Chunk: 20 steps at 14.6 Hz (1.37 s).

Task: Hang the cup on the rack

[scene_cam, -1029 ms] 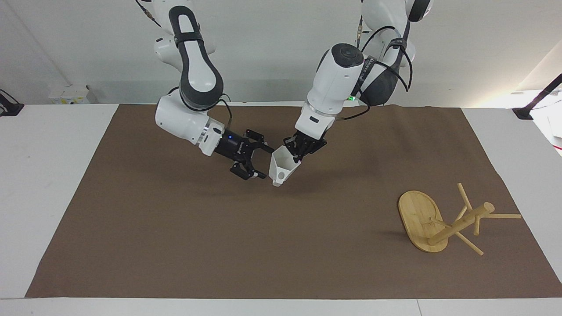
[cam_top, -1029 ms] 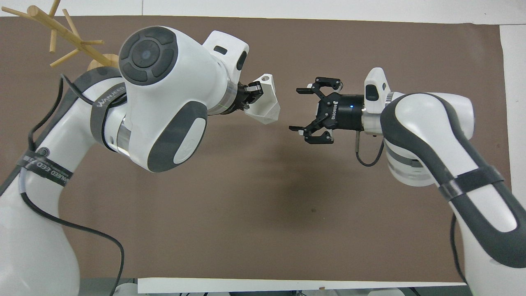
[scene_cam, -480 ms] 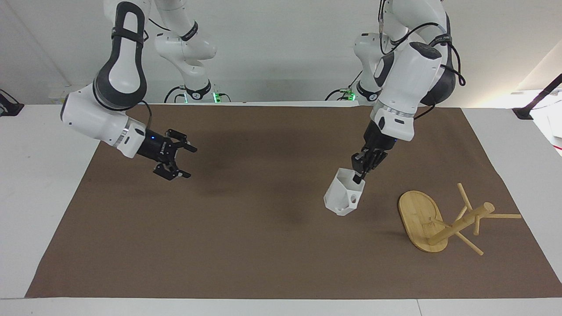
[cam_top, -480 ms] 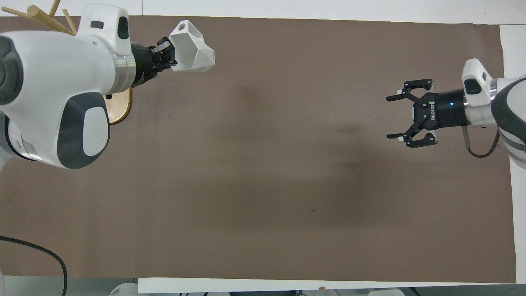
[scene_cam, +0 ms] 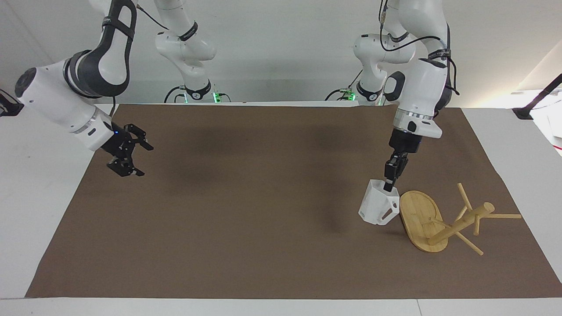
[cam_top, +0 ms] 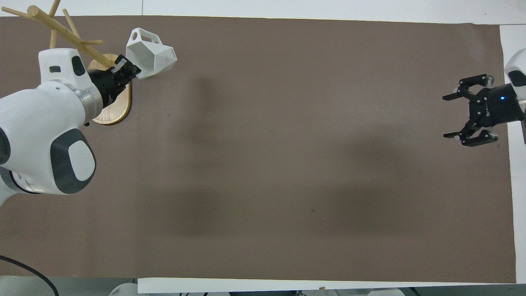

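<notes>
The white faceted cup (scene_cam: 376, 207) hangs tilted from my left gripper (scene_cam: 389, 186), which is shut on its rim, high over the mat and right beside the rack. The bamboo rack (scene_cam: 422, 219) stands upright at the left arm's end of the table, its oval base flat on the mat and its post (scene_cam: 461, 223) rising with the pegs. In the overhead view the cup (cam_top: 151, 57) sits next to the rack's base (cam_top: 111, 107) with my left gripper (cam_top: 125, 70) on it. My right gripper (scene_cam: 142, 161) is open and empty over the mat's edge at the right arm's end, also in the overhead view (cam_top: 448, 117).
A brown mat (scene_cam: 246, 228) covers most of the white table (scene_cam: 39, 210). A black stand (scene_cam: 533, 105) sits on the table near the corner at the left arm's end.
My left gripper has carried the cup from the middle of the table to the rack. My right gripper has drawn back, open, to the right arm's end.
</notes>
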Tool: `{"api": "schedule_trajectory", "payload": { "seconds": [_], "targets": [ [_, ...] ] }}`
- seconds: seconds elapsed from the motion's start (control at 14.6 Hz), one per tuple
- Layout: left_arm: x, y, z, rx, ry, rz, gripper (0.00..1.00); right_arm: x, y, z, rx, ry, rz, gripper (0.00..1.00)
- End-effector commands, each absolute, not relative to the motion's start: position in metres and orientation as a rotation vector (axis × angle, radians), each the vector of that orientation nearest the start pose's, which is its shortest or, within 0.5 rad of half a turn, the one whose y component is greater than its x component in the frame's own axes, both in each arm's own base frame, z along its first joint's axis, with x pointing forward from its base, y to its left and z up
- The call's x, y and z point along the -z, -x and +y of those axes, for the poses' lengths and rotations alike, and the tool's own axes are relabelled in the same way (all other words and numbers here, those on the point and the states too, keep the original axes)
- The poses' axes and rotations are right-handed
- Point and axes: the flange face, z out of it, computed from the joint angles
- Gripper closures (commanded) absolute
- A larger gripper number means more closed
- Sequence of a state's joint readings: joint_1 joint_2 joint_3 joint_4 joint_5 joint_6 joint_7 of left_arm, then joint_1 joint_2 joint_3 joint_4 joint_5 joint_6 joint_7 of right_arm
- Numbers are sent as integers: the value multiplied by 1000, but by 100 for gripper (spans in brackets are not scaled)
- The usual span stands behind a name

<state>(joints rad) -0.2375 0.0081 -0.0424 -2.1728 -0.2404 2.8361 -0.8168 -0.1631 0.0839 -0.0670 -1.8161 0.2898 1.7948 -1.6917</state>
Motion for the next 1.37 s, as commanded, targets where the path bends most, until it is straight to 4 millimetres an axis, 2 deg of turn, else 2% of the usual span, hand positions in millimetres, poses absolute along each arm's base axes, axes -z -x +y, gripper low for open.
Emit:
{"api": "schedule_trajectory", "payload": {
  "seconds": [0.0, 0.14, 0.34, 0.41, 0.55, 0.62, 0.69, 0.82, 0.96, 1.03, 1.1, 1.17, 1.3],
  "targets": [
    [-462, -563, -125, 903, 3223, -1331, 100, -537, -556, -115, 106, 2450, -1692, 1],
    [-454, -569, -108, 894, 3194, -1361, 100, -562, -539, -114, 21, 2601, -1493, 1],
    [-448, -572, -91, 883, 3163, -1405, 100, -614, -528, -106, -58, 2752, -1153, 1],
    [-444, -574, -86, 874, 3153, -1414, 100, -626, -522, -104, -112, 2803, -1020, 1],
    [-439, -574, -73, 861, 3141, -1407, 100, -640, -518, -101, -146, 2895, -780, 1],
    [-437, -574, -70, 859, 3137, -1406, 100, -645, -518, -101, -142, 2916, -726, 1],
    [-436, -575, -63, 858, 3125, -1420, 100, -648, -519, -99, -139, 2929, -689, 1],
    [-434, -575, -60, 848, 3121, -1429, 100, -648, -519, -98, -160, 3003, -474, 1],
    [-434, -575, -54, 801, 3118, -1436, 68, -653, -522, -86, -183, 3054, -256, 1],
    [-434, -576, -47, 787, 3107, -1451, 52, -652, -524, -83, -194, 3067, -213, 1],
    [-434, -576, -45, 783, 3104, -1455, 18, -651, -524, -79, -203, 3077, -202, 1],
    [-434, -576, -43, 782, 3102, -1456, 0, -649, -524, -78, -215, 3077, -169, 1],
    [-436, -574, -33, 741, 3089, -1478, 0, -649, -522, -76, -224, 3087, -100, 1]
  ]
}}
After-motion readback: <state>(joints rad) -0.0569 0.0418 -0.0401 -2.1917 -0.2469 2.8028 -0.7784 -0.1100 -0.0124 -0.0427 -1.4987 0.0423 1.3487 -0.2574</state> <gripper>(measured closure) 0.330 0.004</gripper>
